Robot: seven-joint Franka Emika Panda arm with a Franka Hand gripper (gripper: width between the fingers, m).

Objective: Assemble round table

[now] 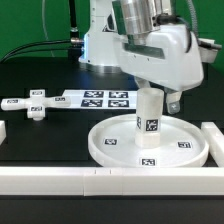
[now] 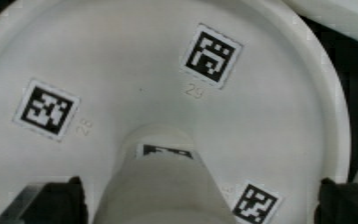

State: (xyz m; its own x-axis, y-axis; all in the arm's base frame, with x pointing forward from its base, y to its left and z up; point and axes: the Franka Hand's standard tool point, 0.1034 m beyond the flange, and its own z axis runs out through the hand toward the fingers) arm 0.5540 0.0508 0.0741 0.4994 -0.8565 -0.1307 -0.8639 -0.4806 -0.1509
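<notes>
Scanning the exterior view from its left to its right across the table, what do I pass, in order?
cross-shaped foot → marker board → round disc, with the leg standing upright at its middle → white border block

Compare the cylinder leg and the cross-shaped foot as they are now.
The leg stands upright on the round disc's centre; the foot lies flat on the table. The leg is a cylinder; the foot cross-shaped. The hand straddles the leg; the foot lies free. Both are white and tagged.
</notes>
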